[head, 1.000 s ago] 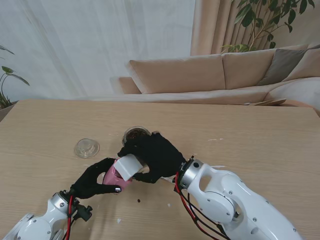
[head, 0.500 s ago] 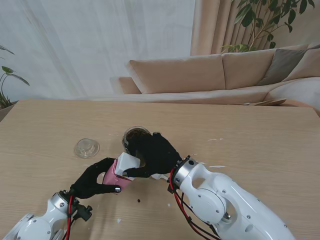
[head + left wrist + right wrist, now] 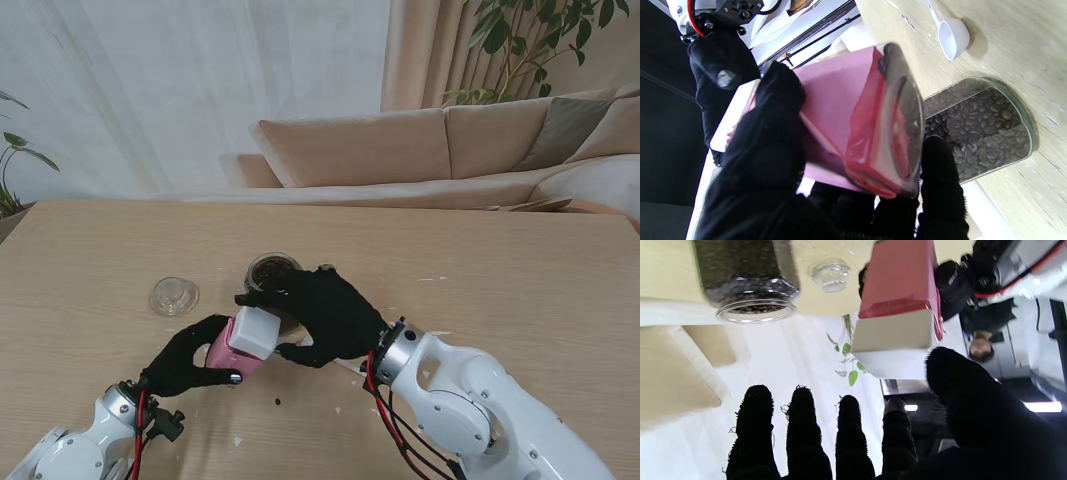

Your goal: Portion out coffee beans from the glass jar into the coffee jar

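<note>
Fingers [image 3: 262, 299] spread beside coffee jar [image 3: 243, 345]; glass jar [image 3: 272, 270] just beyond.

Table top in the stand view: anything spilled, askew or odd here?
One small dark speck, possibly a stray bean, lies on the table nearer to me than the pink coffee jar. The left hand holds that jar tilted, not upright. White flecks dot the wood. The glass jar stands upright.

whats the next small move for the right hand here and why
Probably close the right robot hand onto the white lid of the pink square coffee jar to open it. The left robot hand holds that jar tilted and capped, while the round glass jar of beans stands open.
</note>
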